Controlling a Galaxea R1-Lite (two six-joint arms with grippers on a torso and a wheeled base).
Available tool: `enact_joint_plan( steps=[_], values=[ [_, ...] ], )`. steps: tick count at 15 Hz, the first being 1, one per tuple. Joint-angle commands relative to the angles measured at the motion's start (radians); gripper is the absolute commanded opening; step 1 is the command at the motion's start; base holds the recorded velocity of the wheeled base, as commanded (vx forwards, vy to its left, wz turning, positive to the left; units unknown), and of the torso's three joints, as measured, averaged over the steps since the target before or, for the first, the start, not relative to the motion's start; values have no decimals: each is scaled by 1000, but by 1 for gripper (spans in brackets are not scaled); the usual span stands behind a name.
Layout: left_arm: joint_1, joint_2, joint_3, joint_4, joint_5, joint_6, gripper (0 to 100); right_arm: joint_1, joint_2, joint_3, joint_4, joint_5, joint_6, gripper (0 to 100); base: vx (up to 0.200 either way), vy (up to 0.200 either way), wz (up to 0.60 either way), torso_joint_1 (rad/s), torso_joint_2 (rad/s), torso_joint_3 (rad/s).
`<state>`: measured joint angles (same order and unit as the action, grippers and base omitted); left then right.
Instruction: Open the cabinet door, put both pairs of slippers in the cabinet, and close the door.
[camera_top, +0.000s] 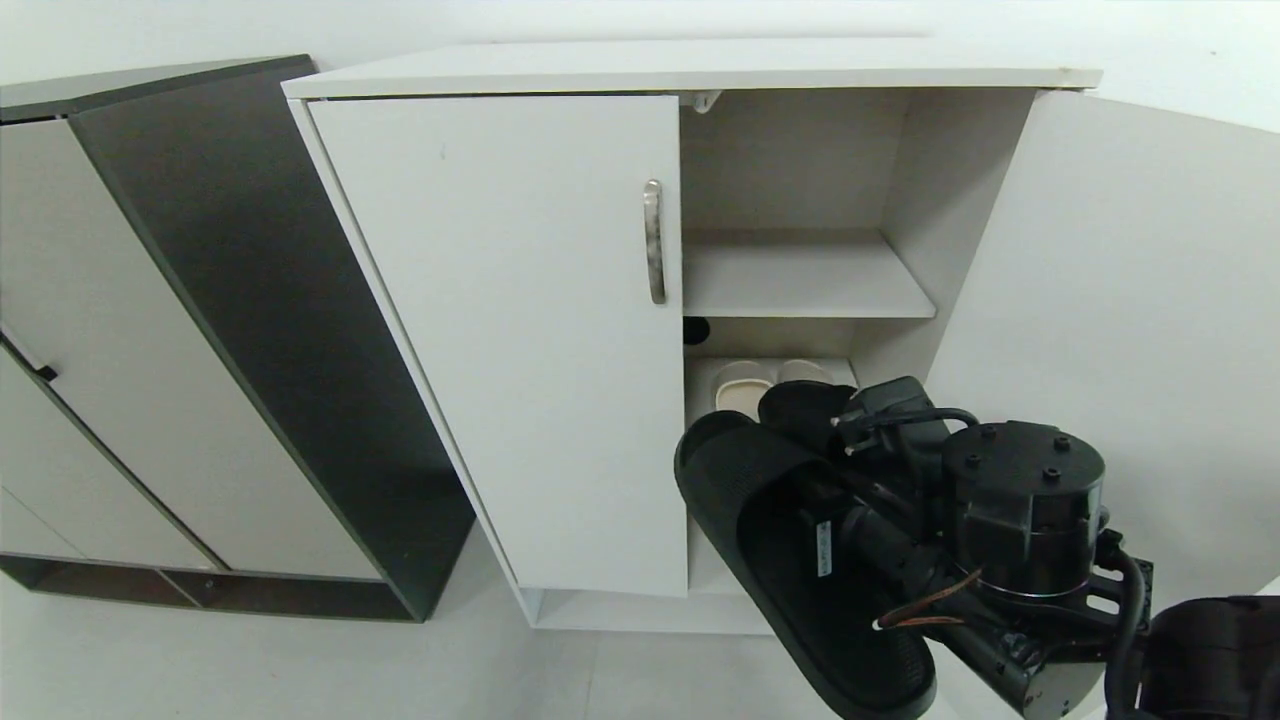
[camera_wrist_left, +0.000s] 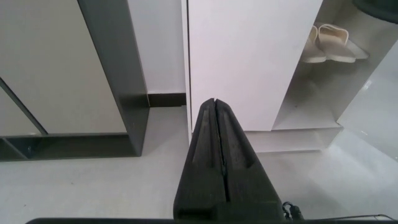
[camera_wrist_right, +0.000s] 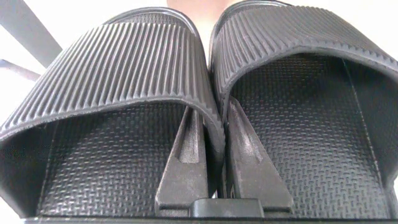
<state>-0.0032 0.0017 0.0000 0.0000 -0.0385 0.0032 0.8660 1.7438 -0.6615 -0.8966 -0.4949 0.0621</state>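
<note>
Right at the open cabinet (camera_top: 690, 70), right pincer (camera_wrist_right: 212, 111) was clenched on the black slippers (camera_top: 800, 540); beige pair (camera_top: 760, 385) already shelved, so next probably slide these in beside them. Left pincer (camera_wrist_left: 214, 106) closed, empty.

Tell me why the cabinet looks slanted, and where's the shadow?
Head view: sides of the white wooden cabinet splay outward, likely the lens; shadow sits under its white shelf, behind the black ribbed rubber slippers. Left wrist view: the pale floor shines.
</note>
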Motion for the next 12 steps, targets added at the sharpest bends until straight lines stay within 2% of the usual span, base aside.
enact_joint_plan(
  steps=[1, 2, 4, 6, 8, 11, 12],
  values=[
    [0, 1, 0, 0, 0, 0, 0, -10, 6, -3, -28, -10, -21, 0, 0, 0, 0, 0, 0, 0],
    [0, 0, 0, 0, 0, 0, 0, -12, 11, -40, -22, -56, -36, 0, 0, 0, 0, 0, 0, 0],
    [0, 1, 0, 0, 0, 0, 0, -12, 22, -185, 123, -229, -8, 0, 0, 0, 0, 0, 0, 0],
    [0, 1, 0, 2, 0, 0, 0, 4, 5, -305, 309, -297, 58, 0, 0, 0, 0, 0, 0, 0],
    [0, 1, 0, 0, 0, 0, 0, 33, 10, -402, 381, -395, 114, 0, 0, 0, 0, 0, 0, 0],
    [0, 1, 0, 0, -1, 3, 0, 33, 6, -437, 386, -413, 114, 0, 0, 0, 0, 0, 0, 0],
    [0, 1, 0, 2, -1, 3, 0, 33, 6, -437, 387, -413, 114, 0, 0, -200, 0, 2, 2, 2]
  ],
)
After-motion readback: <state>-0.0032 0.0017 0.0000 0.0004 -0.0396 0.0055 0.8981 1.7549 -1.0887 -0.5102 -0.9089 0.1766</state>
